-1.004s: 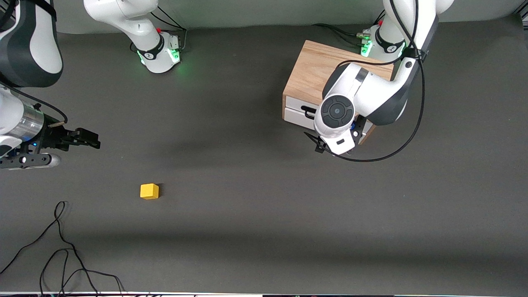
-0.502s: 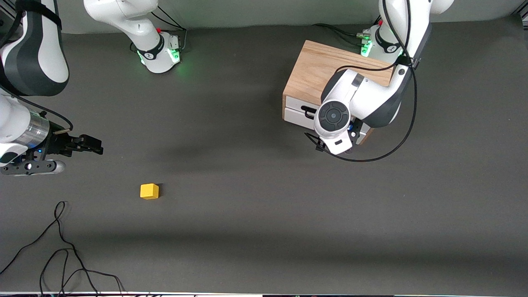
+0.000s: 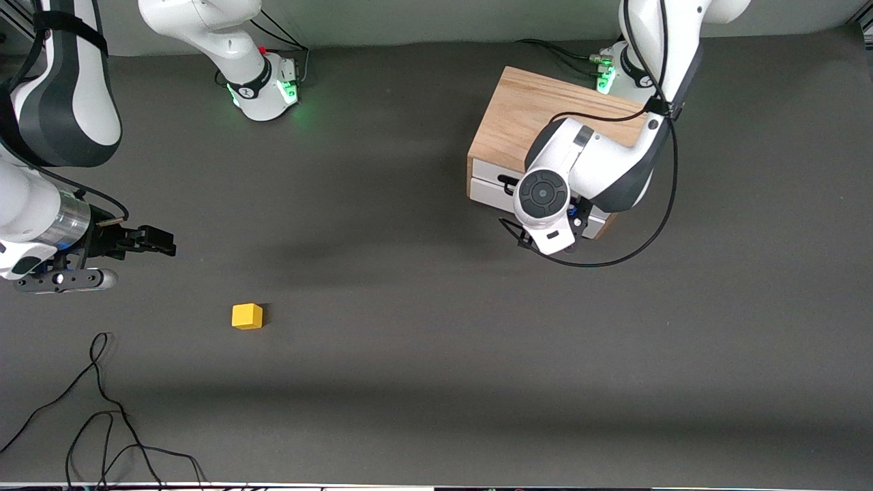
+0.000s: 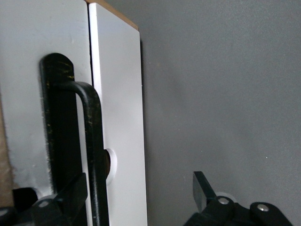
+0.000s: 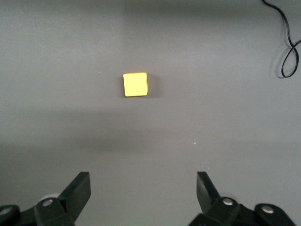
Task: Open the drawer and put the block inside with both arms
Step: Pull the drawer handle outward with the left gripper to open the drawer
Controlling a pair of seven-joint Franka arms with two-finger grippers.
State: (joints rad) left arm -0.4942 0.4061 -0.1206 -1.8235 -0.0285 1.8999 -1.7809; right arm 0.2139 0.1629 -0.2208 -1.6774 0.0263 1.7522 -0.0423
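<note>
The yellow block lies on the dark table mat, toward the right arm's end. My right gripper hovers open over bare mat beside it. In the right wrist view the block sits ahead of the right gripper, not between its fingers. The oak cabinet stands at the left arm's end, its white drawer front facing the camera. My left arm's wrist covers most of that front. My left gripper is open in front of the drawer, with the black handle just inside one finger.
A loose black cable curls on the mat near the front edge at the right arm's end, also seen as the cable in the right wrist view. The two arm bases stand along the back edge.
The right gripper has drifted a little toward the block. The left arm's wrist has shifted slightly along the drawer front toward the right arm's end. The block has not moved.
</note>
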